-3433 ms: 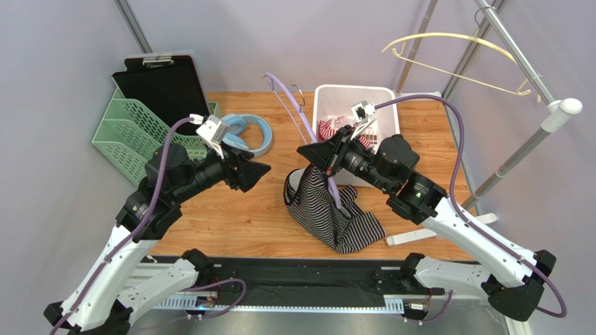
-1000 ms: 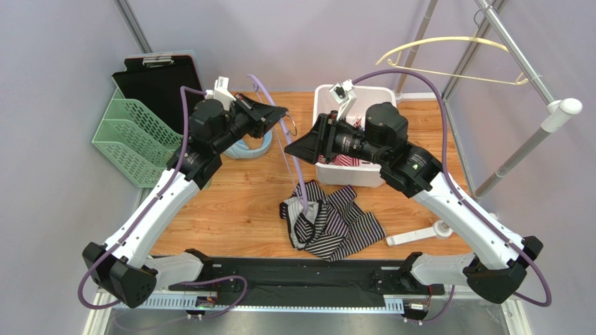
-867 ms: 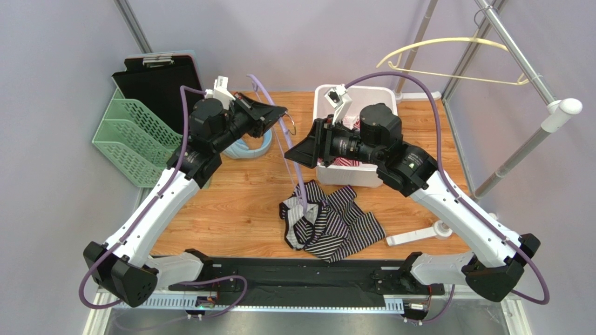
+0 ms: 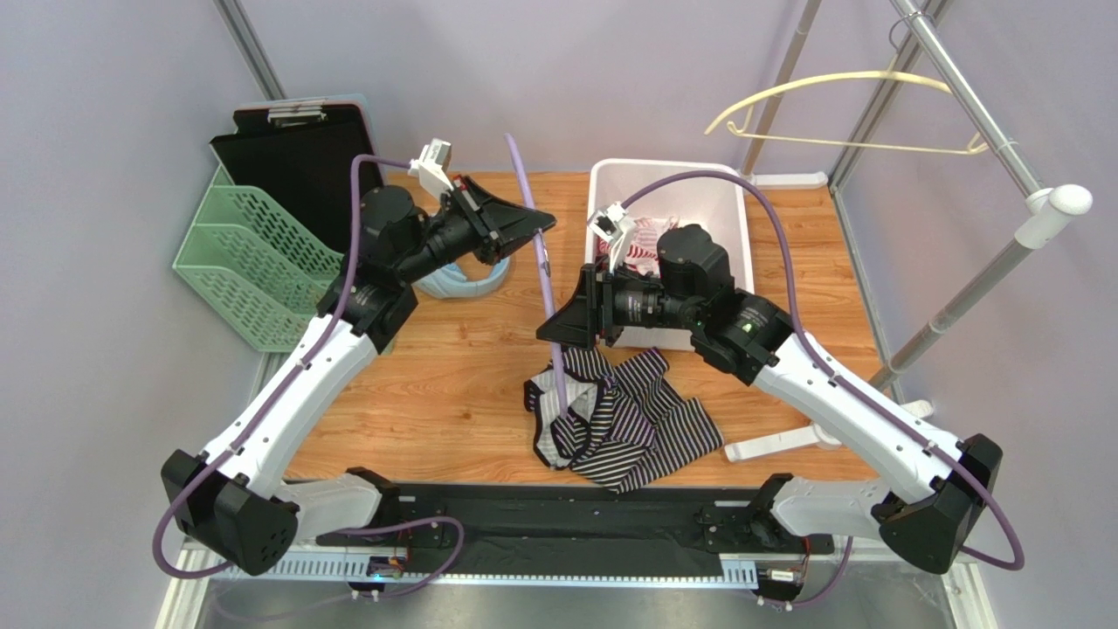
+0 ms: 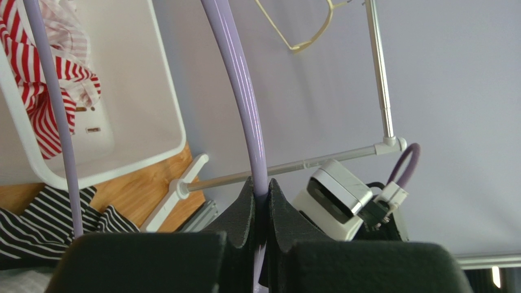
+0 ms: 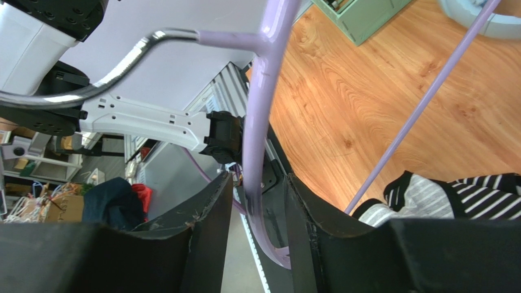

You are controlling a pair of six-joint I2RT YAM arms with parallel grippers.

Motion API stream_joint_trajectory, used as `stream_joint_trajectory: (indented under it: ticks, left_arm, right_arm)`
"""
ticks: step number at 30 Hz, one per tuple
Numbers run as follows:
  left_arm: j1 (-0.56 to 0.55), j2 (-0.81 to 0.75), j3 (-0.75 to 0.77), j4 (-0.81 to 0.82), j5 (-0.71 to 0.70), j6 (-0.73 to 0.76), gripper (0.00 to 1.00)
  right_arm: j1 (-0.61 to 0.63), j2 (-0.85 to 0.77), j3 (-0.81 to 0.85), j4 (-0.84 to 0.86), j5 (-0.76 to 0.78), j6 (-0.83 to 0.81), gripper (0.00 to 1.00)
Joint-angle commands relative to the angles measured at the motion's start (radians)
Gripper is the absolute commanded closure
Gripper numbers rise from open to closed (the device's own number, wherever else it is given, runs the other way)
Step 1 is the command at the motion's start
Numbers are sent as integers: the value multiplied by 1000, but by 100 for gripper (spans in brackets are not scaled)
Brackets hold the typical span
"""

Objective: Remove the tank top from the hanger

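The black-and-white striped tank top (image 4: 627,419) lies crumpled on the wooden table (image 4: 433,380). The purple hanger (image 4: 524,171) stands steeply above it, and its lower end reaches the heap's left part. My left gripper (image 4: 536,232) is shut on the hanger's upper arm (image 5: 241,91). In the left wrist view the jaws pinch the bar at my left gripper (image 5: 262,190). My right gripper (image 4: 557,323) straddles the hanger lower down. In the right wrist view the hanger's arm (image 6: 262,122) passes between the jaws of my right gripper (image 6: 260,183) with a gap on each side. The tank top (image 6: 455,195) shows at that view's lower right.
A white basket (image 4: 735,184) with red-striped cloth (image 4: 646,236) stands behind my right arm. A green file tray (image 4: 236,262) and a black clipboard (image 4: 302,151) sit at the back left, a pale blue ring (image 4: 475,279) beside them. A cream hanger (image 4: 840,92) hangs on the metal rack (image 4: 971,282).
The left gripper has tipped the hanger more upright and to the right. The right gripper has moved down and left onto the hanger's arm, its jaws wider. The tank top stays on the table.
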Motion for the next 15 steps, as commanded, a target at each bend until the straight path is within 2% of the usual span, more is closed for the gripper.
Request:
stream_joint_trajectory:
  ticks: [1, 6, 11, 15]
  left_arm:
    - [6, -46, 13, 64, 29, 22, 100]
    - [8, -45, 14, 75, 20, -28, 100]
    - [8, -36, -5, 156, 29, -105, 100]
    - [8, -33, -2, 171, 40, -125, 100]
  right_arm:
    - [-2, -69, -34, 112, -67, 65, 59]
    - [1, -160, -152, 198, -113, 86, 52]
    - [4, -190, -238, 296, -180, 69, 46]
    - [22, -180, -264, 317, -202, 43, 45]
